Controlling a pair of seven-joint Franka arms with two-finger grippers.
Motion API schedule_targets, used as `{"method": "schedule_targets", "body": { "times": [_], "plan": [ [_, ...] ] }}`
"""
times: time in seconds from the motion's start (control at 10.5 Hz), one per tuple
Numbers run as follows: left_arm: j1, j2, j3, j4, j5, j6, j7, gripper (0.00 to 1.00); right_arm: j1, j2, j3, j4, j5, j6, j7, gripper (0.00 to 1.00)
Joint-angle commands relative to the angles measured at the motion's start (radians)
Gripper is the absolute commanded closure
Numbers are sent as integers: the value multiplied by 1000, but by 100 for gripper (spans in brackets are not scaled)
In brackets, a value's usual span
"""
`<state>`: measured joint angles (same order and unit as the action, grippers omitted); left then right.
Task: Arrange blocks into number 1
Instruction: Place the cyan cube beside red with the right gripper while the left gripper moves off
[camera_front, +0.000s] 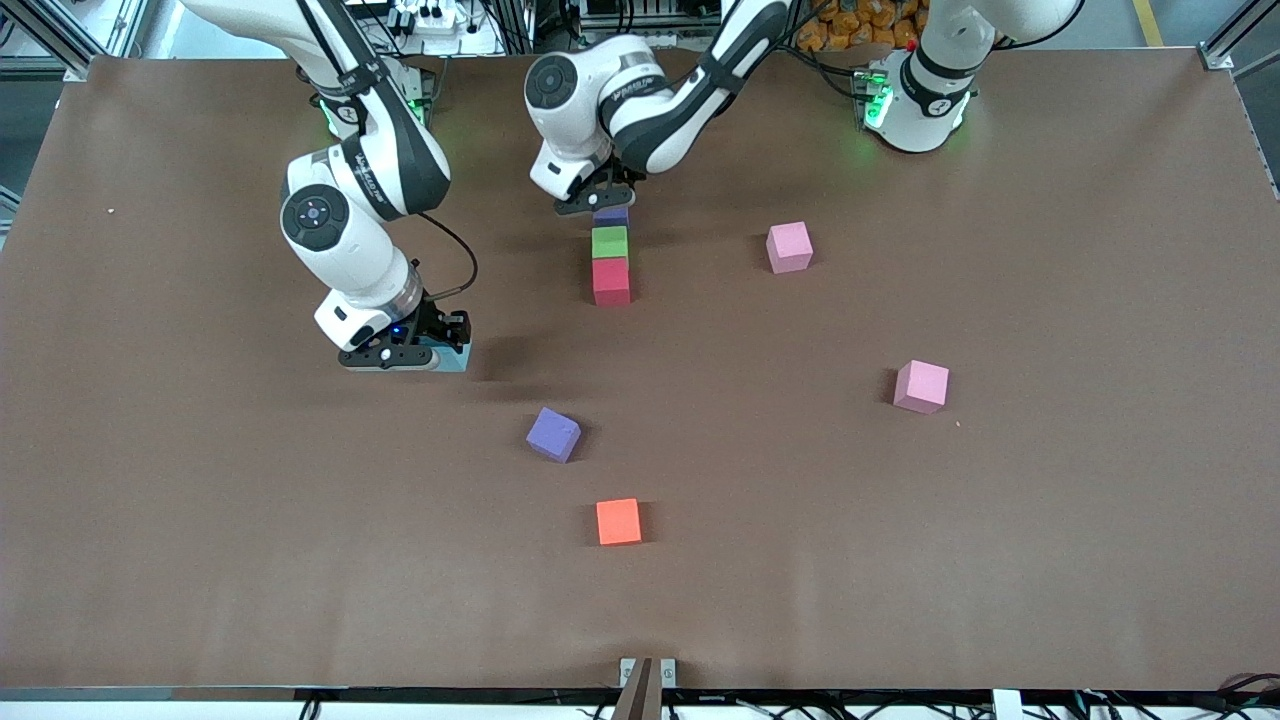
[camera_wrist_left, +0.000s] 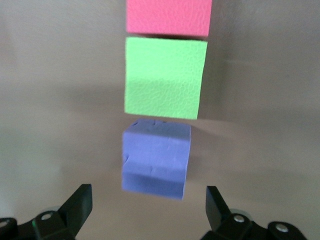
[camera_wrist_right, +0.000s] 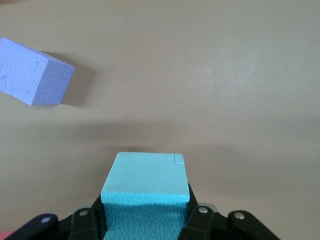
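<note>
A column of three touching blocks is laid: red block (camera_front: 611, 281), green block (camera_front: 609, 241), then a purple block (camera_front: 611, 214), over which the left gripper (camera_wrist_left: 148, 200) is spread wide, holding nothing. The light blue block (camera_wrist_right: 145, 192) is clamped in the right gripper (camera_front: 425, 352). Five blocks are judged still unplaced: that one, a tilted purple block (camera_front: 553, 434), the orange block (camera_front: 618, 521) and two pink blocks (camera_front: 789, 247) (camera_front: 921, 386). The column's purple block is partly hidden in the front view.

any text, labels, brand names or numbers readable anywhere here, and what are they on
Lettering on the left arm's white link: there, but too small and tilted to read.
Lettering on the right arm's link: also too blurred to read.
The blocks, such as the light blue block in the right gripper and the purple block by the left gripper: no marks.
</note>
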<state>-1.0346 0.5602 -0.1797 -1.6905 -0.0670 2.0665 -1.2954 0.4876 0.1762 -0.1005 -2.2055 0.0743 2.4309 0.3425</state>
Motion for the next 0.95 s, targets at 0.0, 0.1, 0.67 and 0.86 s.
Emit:
{"method": "schedule_targets", "body": {
  "times": [0.0, 0.1, 0.67, 0.86],
  "plan": [
    [8, -72, 63, -18, 21, -58, -35, 0, 14, -23, -1, -13, 10, -3, 16, 66],
    [10, -91, 130, -18, 21, -75, -35, 0, 23, -23, -1, -11, 10, 0, 29, 66],
    [368, -72, 309, -20, 99, -100, 335, 0, 207, 135, -2, 186, -4, -1, 142, 66],
    [479, -81, 309, -34, 105, -100, 489, 0, 291, 228, -30, 283, -7, -4, 185, 66]
  ]
}}
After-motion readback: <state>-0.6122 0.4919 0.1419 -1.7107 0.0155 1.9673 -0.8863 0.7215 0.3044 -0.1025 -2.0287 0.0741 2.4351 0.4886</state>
